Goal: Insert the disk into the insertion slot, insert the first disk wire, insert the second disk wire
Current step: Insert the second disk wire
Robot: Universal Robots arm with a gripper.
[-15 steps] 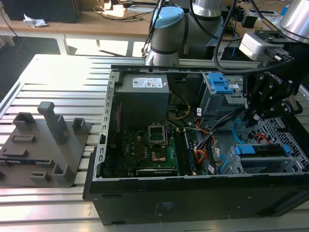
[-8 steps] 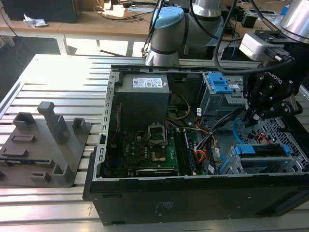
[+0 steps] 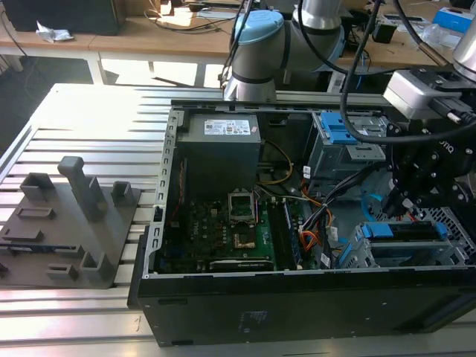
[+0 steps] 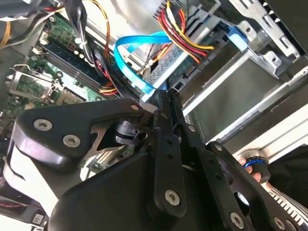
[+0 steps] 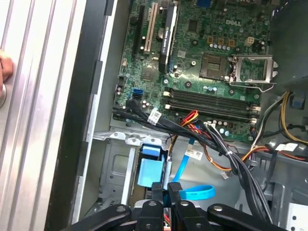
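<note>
The disk sits in the insertion slot [image 3: 455, 236] at the case's near corner on the exterior view's right; its blue caddy [image 3: 402, 230] shows at the cage's top. In the first wrist view the caddy [image 5: 149, 169] lies inside the slot's metal frame [image 5: 114, 163]. My gripper [image 3: 399, 199] hovers just above the caddy. Its fingers [image 4: 166, 108] are pressed together on the end of a flat blue disk wire [image 4: 126, 57], which loops away from the tips [image 5: 198, 192]. A red, yellow and black wire bundle [image 4: 179, 30] hangs close by.
The open computer case [image 3: 297, 297] holds a green motherboard [image 3: 223, 230], a grey power-supply box [image 3: 219, 145] and an upper bay with a blue latch [image 3: 338, 126]. A grey fixture block [image 3: 71, 223] stands at the exterior view's left. Loose cables [image 5: 240, 163] cross beside the slot.
</note>
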